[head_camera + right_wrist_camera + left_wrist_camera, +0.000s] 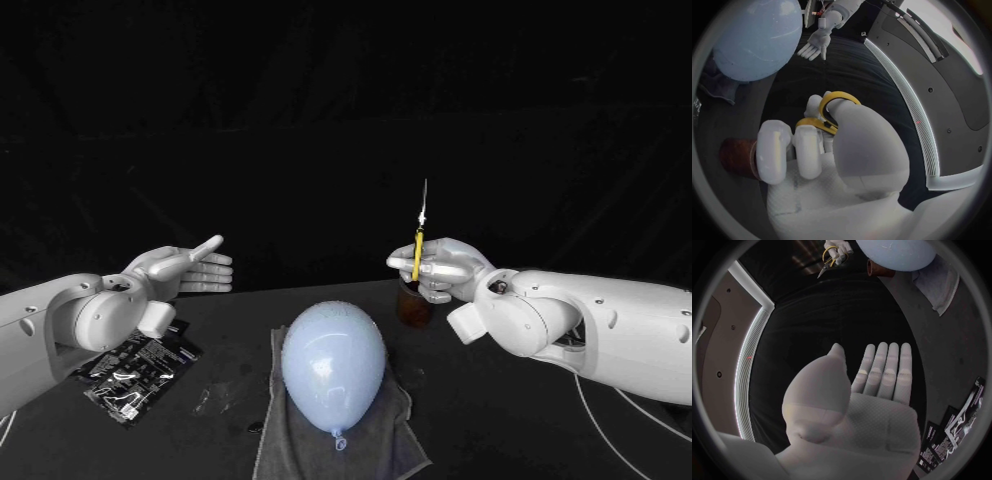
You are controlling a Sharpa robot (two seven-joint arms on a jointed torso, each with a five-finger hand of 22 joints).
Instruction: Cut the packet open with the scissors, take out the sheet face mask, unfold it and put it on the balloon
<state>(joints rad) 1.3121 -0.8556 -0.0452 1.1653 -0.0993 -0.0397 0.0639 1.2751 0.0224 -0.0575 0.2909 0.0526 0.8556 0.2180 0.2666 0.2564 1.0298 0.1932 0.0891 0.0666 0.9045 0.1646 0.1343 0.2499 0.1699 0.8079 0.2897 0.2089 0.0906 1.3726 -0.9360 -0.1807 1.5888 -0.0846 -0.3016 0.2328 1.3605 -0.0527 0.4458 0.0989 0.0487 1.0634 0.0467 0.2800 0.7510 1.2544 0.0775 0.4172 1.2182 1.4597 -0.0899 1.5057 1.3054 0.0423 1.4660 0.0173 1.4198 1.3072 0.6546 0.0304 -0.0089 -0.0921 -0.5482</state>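
**Left hand** (180,270): left of centre in the head frame, raised above the tabletop (476,430). Fingers straight and side by side, thumb lifted apart from them. It holds nothing.

**Right hand** (440,268): right of centre, at about the same height as the left hand. Fingers are curled tight on the scissors (418,245). In the right wrist view the yellow handle loops sit round the thumb and the fingers beside it.

**Packet** (133,375): lower left of the frame. Black with pale print, lying flat on the tabletop just under the left wrist, apart from the cloth. Whether it is cut cannot be told.

**Cloth** (382,445): bottom centre. Grey, spread flat and rumpled at the near edge.

**Balloon** (333,365): centre, lying lengthwise on the cloth. Pale blue, its knot towards the bottom edge of the frame, touched by neither hand.

**Brown pot** (414,308): just past the balloon's far end, directly under the right hand. Contact with either cannot be told.

**Scissors, blades**: thin and pale, pointing straight up above the right hand against the dark background. The blades appear together.
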